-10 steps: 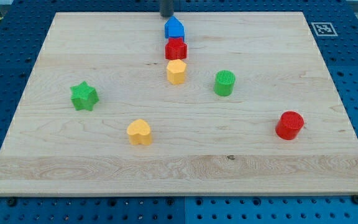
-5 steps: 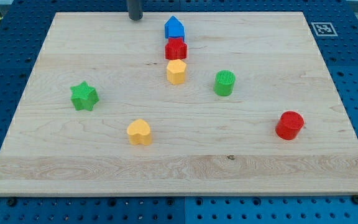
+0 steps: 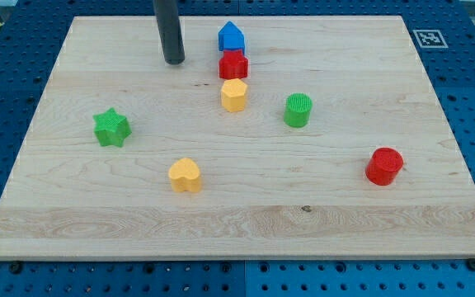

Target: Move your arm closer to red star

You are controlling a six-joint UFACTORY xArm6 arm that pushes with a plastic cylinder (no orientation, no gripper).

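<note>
**Rod tip left of the block column, red star close by**

No pincer on this arm, so no wide/narrow state to give; it ends in a plain dark rod. My tip (image 3: 174, 61) sits on the wooden tabletop (image 3: 72, 223) in the upper middle. The rod's upper part runs out of the view's top, so the arm itself can't be seen.

Rel. to the tip:
- red star (image 3: 233, 65): just to the view's right, about level, near but apart, w/ bare wood between. Its points are hard to make out at this size; it reads as a blocky red shape.
- blue house-shaped block (image 3: 231, 36): right & slightly toward the view's top. It touches or nearly touches the red star; can't tell which.
- yellow block (image 3: 234, 95), shape approx. hexagonal: right & below, tight under the red star; whether they touch is unclear.
- green cylinder (image 3: 298, 110): further right & below, apart from the column.
- green star (image 3: 111, 127): left & below, well apart.
- yellow heart (image 3: 185, 175): almost straight below, well apart.
- red cylinder (image 3: 384, 166): far right & below, the most distant block.

A black-and-white marker tag (image 3: 429, 38) sits at the tabletop's top right corner. Blue perforated base (image 3: 7, 99) surrounds the tabletop, cut off on all sides.
</note>
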